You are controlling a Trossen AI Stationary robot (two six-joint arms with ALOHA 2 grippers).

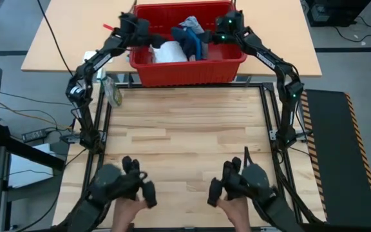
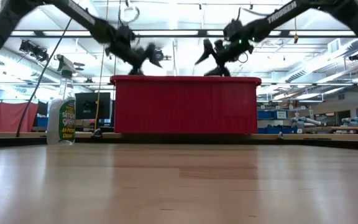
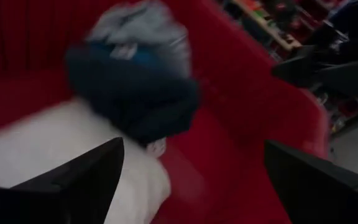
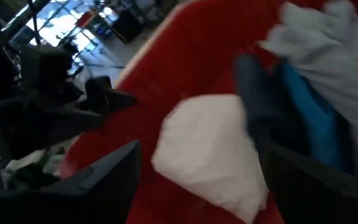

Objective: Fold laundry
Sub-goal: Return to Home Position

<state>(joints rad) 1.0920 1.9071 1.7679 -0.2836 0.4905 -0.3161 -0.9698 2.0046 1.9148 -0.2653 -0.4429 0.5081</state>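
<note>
Left gripper (image 1: 154, 40) and right gripper (image 1: 205, 38) hang open and empty above the red basket (image 1: 189, 69), where the laundry (image 1: 182, 44) lies heaped: light, limp cloth, I'd guess, best pinched at an edge.

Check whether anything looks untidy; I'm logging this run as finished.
The laundry in the red bin lies jumbled, not stacked: the dark navy piece slumps against the white one, with grey cloth and bright blue cloth bunched into it. Left tool and right tool hover open above the bin.
</note>
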